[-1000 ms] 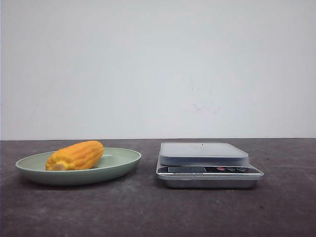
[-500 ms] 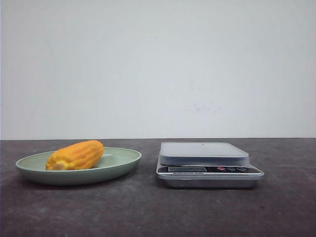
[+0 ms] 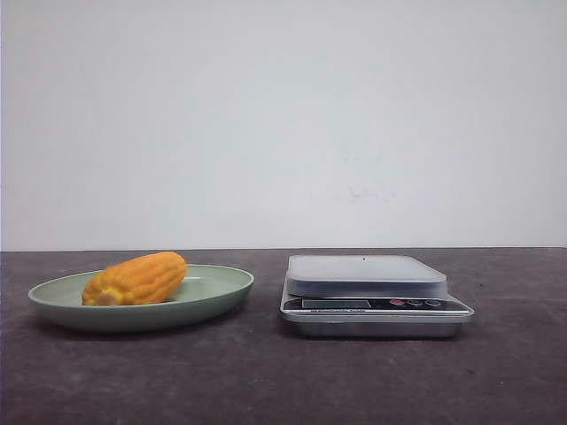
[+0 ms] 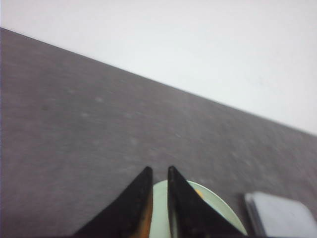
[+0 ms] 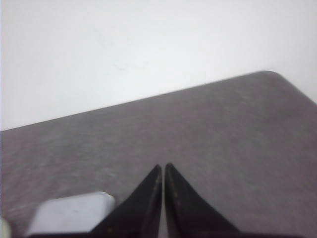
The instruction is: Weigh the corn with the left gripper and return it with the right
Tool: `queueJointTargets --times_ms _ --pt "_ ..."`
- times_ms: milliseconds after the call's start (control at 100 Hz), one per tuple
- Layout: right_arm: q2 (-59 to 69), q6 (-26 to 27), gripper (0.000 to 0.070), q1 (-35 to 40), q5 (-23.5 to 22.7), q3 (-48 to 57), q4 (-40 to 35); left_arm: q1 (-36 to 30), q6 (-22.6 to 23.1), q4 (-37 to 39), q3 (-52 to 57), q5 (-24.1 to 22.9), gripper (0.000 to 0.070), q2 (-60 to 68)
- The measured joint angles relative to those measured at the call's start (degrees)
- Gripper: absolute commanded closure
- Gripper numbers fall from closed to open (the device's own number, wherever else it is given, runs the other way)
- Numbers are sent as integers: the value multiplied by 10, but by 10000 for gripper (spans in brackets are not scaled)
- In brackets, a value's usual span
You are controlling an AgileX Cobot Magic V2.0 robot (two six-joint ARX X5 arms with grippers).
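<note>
The corn (image 3: pixel 135 279) lies uncovered on the green plate (image 3: pixel 213 297), nothing standing over it. Just right of the plate sits the kitchen scale (image 3: pixel 374 305), its weighing platform bare, with a narrow strip of dark table (image 3: pixel 266 381) between them.

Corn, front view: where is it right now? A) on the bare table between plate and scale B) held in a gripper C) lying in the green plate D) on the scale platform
C: the corn lies on its side in the green plate, left of the scale, whose platform is bare; no gripper appears in the front view.
</note>
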Motion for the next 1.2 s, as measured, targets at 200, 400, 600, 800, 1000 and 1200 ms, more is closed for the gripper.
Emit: queueJointTargets --times_ms 200,400,600,800,1000,1200 --pt "67 -16 125 14 -6 112 -49 -8 18 -67 123 68 234 108" --pt "116 -24 125 25 -48 180 -89 -64 54 -99 202 72 230 181" --pt "167 -28 125 28 -86 221 -137 -141 103 -117 264 22 230 271" --pt "195 -30 124 34 -105 224 -165 -188 125 -123 266 -19 227 393" --pt "193 -34 124 38 -105 224 -166 -213 130 -122 266 -21 227 500" --pt "193 -42 124 38 -105 224 -176 -232 130 -122 266 -45 227 579"
